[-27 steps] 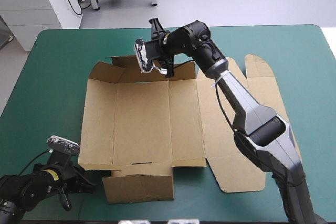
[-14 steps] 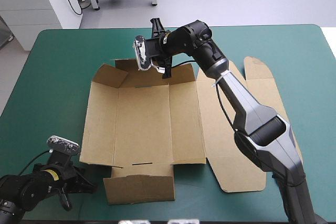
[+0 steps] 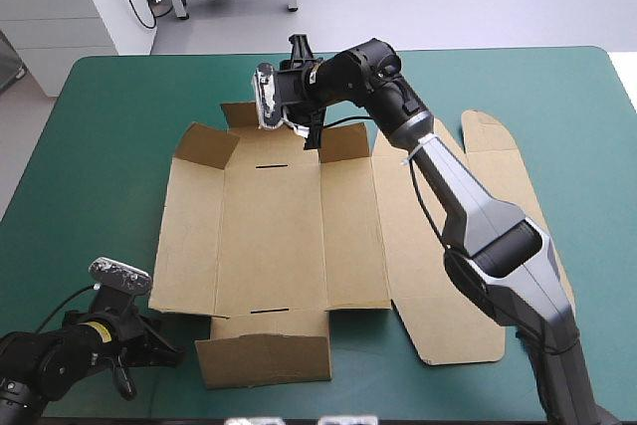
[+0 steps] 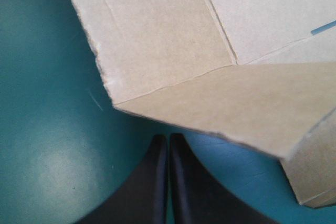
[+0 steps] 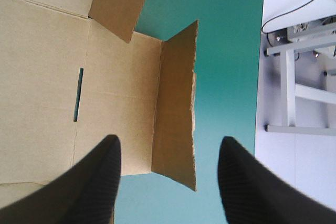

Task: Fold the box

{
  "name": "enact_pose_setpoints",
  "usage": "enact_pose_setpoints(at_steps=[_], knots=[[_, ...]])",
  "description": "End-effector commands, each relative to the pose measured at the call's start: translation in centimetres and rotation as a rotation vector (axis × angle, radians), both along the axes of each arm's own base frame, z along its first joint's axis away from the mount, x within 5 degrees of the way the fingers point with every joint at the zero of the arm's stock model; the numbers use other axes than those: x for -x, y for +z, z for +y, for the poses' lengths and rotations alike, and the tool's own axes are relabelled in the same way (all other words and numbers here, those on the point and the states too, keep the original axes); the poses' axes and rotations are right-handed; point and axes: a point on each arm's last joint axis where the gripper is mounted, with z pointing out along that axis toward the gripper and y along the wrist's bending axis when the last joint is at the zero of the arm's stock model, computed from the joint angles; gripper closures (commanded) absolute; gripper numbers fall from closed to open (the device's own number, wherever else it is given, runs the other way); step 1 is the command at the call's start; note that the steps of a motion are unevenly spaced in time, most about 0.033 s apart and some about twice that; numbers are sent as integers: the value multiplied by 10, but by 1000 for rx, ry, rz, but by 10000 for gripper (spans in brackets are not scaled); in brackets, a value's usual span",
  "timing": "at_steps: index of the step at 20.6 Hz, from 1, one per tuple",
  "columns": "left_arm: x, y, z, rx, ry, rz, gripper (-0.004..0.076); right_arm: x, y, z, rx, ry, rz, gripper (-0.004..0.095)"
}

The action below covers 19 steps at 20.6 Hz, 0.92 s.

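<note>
The brown box (image 3: 269, 236) lies opened out at mid-table, its near wall (image 3: 264, 357) raised. The far wall (image 3: 343, 141) leans outward beside a slot in the floor (image 3: 269, 163). My right gripper (image 3: 304, 106) hovers over that far edge and is open. In the right wrist view its fingers (image 5: 168, 145) stand wide apart with the far wall (image 5: 176, 114) between them, untouched. My left gripper (image 3: 169, 347) rests low at the box's near-left corner. It is shut and empty (image 4: 168, 142), just short of the corner flap (image 4: 210, 103).
The box's lid panel (image 3: 488, 246) lies flat to the right under the right arm, with rounded tabs at its far (image 3: 488, 126) and near ends. A left corner tab (image 3: 204, 144) stands tilted up. Bare teal-green cover (image 3: 100, 176) stretches left of the box.
The right gripper has opened and let go of the far wall. The wall has dropped back outward, uncovering the slot. The left arm has not moved.
</note>
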Motion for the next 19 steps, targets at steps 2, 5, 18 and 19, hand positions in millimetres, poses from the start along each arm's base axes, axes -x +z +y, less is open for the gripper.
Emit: enact_pose_setpoints(at_steps=[2, 5, 18, 19], knots=[[-4, 9, -1, 28, 12, -55, 731, 21, 57, -23, -91, -107, -86, 647], [-4, 9, -1, 28, 12, -55, 731, 27, 62, -37, -58, -202, -23, 934], [-6, 10, 0, 14, 12, -71, 731, 9, 114, -202, -465, -1012, 116, 929], [-6, 10, 0, 14, 12, -71, 731, 14, 120, -218, -512, -1055, 126, 929]])
